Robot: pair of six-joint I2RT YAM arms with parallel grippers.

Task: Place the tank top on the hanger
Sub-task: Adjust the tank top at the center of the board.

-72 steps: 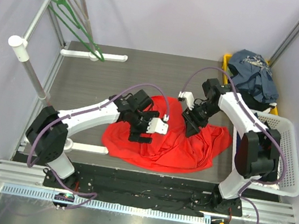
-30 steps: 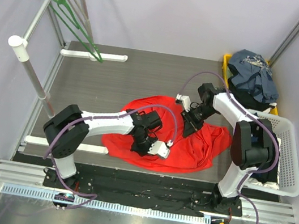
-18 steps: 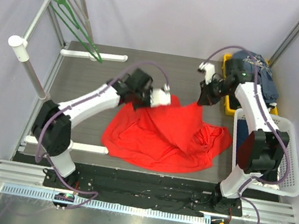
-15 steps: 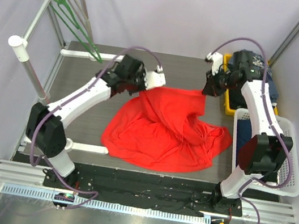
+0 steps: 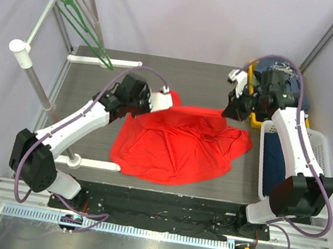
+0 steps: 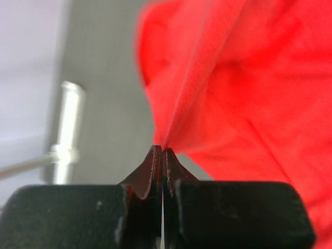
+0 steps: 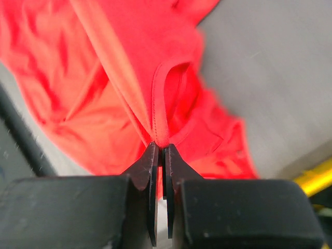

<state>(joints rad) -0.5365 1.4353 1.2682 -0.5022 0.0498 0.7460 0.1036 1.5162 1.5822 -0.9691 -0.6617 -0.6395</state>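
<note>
The bright red tank top (image 5: 179, 146) lies spread over the middle of the dark table, its far edge pulled taut between my two grippers. My left gripper (image 5: 172, 104) is shut on the left end of that edge, a thin fold pinched at the tips (image 6: 162, 150). My right gripper (image 5: 224, 113) is shut on the right end, on a hemmed strap loop (image 7: 161, 144). Red cloth fills much of both wrist views (image 6: 249, 78) (image 7: 104, 78). The green hanger (image 5: 86, 29) hangs on the slanted rack pole at the far left, well apart from both grippers.
The grey rack pole (image 5: 40, 20) and its white feet (image 5: 107, 61) (image 5: 97, 165) stand along the left side. A white basket (image 5: 320, 189) sits at the right edge. Behind it, a yellow bin (image 5: 252, 120) holds dark blue clothes (image 5: 282, 80).
A second ago both grippers were low on the bunched cloth. They have since lifted its edge toward the far side and drawn apart, and that edge is now held up off the table.
</note>
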